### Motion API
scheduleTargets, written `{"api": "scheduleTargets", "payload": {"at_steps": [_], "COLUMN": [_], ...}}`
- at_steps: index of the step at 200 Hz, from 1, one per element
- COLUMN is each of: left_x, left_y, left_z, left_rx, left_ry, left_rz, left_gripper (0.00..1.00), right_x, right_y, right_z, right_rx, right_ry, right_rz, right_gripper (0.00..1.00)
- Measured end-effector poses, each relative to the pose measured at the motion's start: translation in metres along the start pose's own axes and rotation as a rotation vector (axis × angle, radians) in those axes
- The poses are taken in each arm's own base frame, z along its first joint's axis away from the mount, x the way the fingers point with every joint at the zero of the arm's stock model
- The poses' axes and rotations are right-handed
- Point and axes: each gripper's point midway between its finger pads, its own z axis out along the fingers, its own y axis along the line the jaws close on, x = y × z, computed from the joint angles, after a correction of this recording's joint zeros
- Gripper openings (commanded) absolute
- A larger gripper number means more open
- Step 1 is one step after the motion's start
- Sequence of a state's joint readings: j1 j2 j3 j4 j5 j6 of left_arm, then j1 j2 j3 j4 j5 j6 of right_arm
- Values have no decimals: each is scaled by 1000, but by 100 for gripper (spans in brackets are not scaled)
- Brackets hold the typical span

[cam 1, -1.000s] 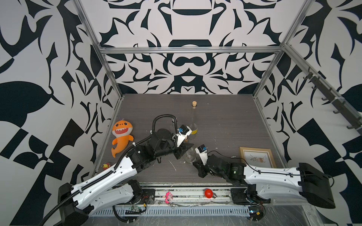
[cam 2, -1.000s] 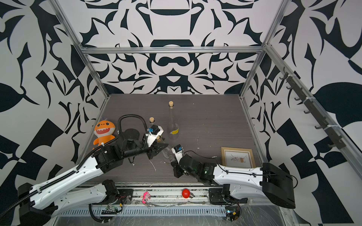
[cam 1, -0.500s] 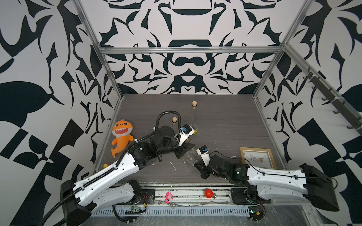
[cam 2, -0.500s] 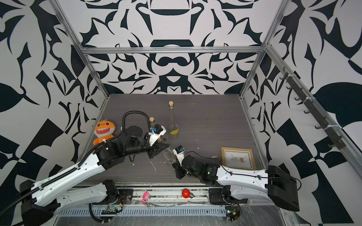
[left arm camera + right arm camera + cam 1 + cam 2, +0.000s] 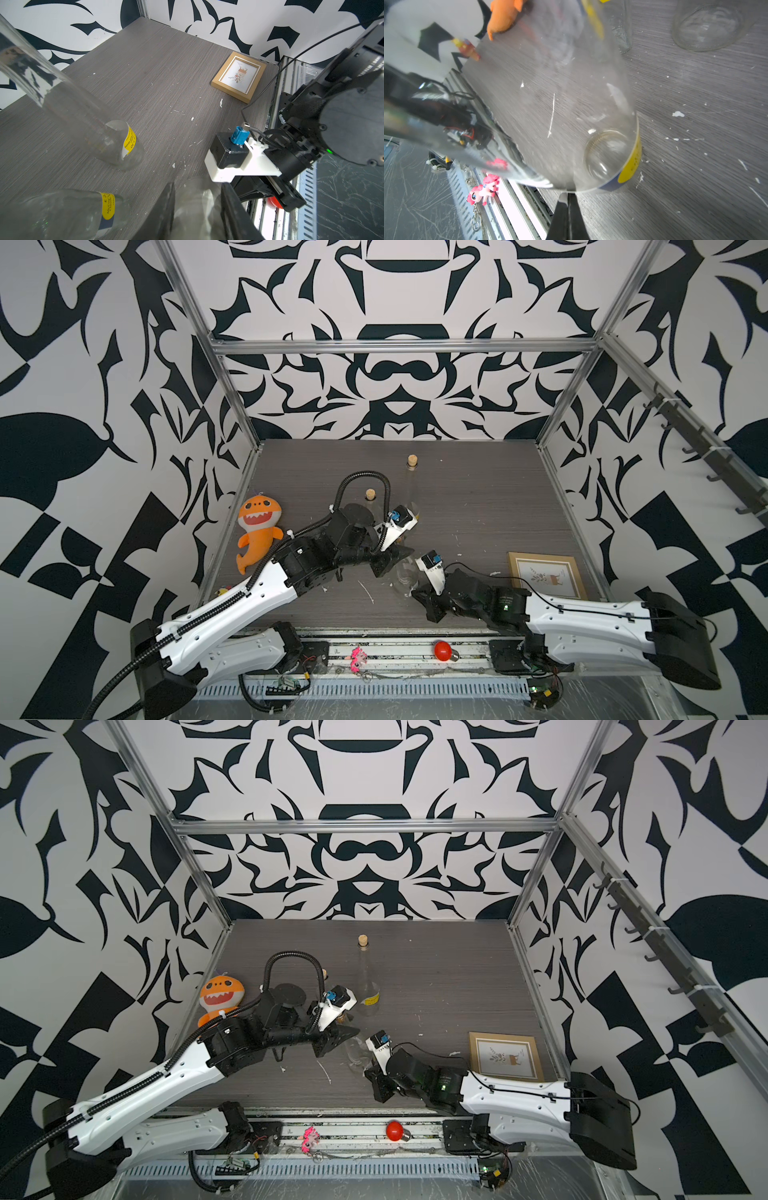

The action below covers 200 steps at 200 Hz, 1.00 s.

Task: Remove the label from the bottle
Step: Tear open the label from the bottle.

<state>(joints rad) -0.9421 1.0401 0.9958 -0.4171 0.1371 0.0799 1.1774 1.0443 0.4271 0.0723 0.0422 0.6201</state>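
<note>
Status: peel not done, early stage by my read.

- bottle (image 5: pixel 405 578): at 6 o'clock from table (image 5: pixel 478 497) centre, close to the front edge. Base looks to be held up off the surface; exact tilt unclear.
- left end effector (image 5: pixel 197 186): narrow opening, jaws clamped either side of the bottle's upper glass, arm coming in from 9 o'clock. Acting as the brace.
- right end effector (image 5: pixel 567 197): fully closed, arm coming in from 4 o'clock. Tips sit against the bottom rim of the bottle, right where the label (image 5: pixel 632 163) edge runs. Can't tell whether a sliver of label is pinched or the tips are only pressing there.
- Label: yellow and dark-blue band wrapped round the base. Intact over the arc I can see, apart from a small white piece standing off the glass at the right gripper's tips.
- white flecks (image 5: pixel 678 113) lie on the table around the base. Could be label scraps, can't confirm.

Left to do, as I judge it: raise more of the edge, get a real pinch, pull round the circumference, get the band clear of the glass. Basically the whole peel.

Not involved: spare bottle (image 5: pixel 368 986) at 12 o'clock of the held one, second spare bottle (image 5: pixel 62 214) at 11, both with yellow labels on. plush shark (image 5: pixel 257 526) at 9–10 and picture frame (image 5: pixel 544 580) at 3, both well apart.
</note>
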Motion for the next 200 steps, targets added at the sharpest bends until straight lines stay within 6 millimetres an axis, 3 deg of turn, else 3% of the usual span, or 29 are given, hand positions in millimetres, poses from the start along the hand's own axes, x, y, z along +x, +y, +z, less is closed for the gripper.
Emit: {"api": "scheduleTargets", "payload": {"at_steps": [200], "left_x": [-4], "left_y": [-5], "left_z": [6], "left_rx": [45], "left_ry": [61], "left_rz": [38], "left_gripper": [0], "right_x": [9], "right_y": [3], "right_z": [-8], "right_rx": [-28], "right_ry": [48], "right_rz": [1], "right_gripper": [0]}}
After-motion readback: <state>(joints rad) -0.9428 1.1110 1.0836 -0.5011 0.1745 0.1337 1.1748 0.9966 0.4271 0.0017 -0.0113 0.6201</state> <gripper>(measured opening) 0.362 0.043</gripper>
